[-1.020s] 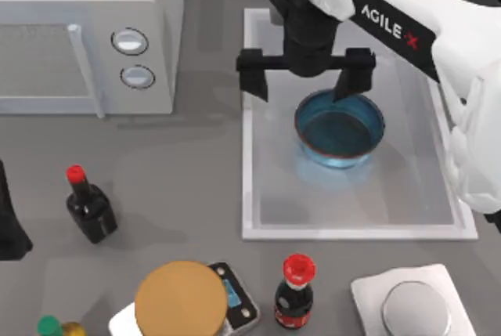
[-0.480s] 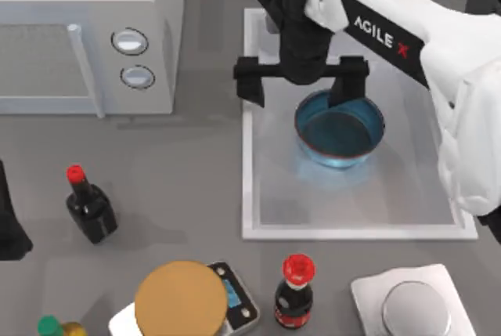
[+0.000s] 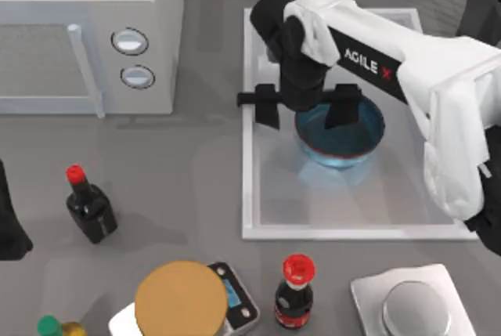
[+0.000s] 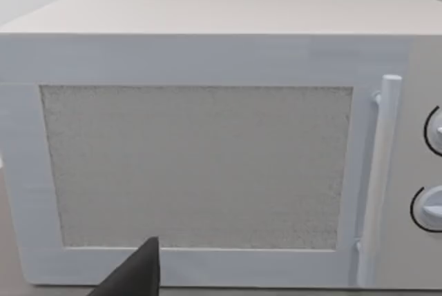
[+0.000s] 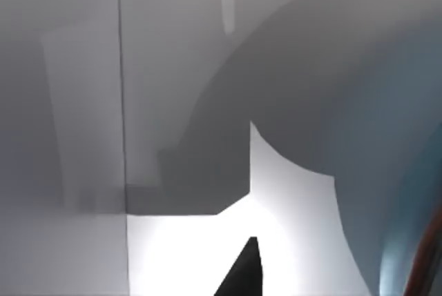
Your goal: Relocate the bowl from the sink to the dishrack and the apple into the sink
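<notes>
I have my right gripper [image 3: 306, 106] down over the left part of the sink [image 3: 258, 195], fingers spread wide: one fingertip sits over the sink's left rim, the other hangs over the inside of the one blue bowl [image 3: 352, 136], and nothing is pinched between them. The bowl rests upright inside the sink, near its middle. From the right wrist camera I see the white sink floor [image 5: 186, 254] and a slice of the bowl's blue wall [image 5: 394, 172] with its reddish rim at the frame edge. My left arm is parked at the table's left edge, a dark piece of it visible there; its wrist camera faces the single microwave [image 4: 207, 151], and I cannot tell how its fingers stand. On the grey table [image 3: 180, 187] I count two dark bottles with red caps [image 3: 90, 207] [image 3: 294, 293], one tan disc [image 3: 181, 300] lying on a kitchen scale [image 3: 239, 297], one green-capped bottle [image 3: 52, 326] at the near-left corner, and one white square unit with a metal disc [image 3: 415, 305] at near right.
</notes>
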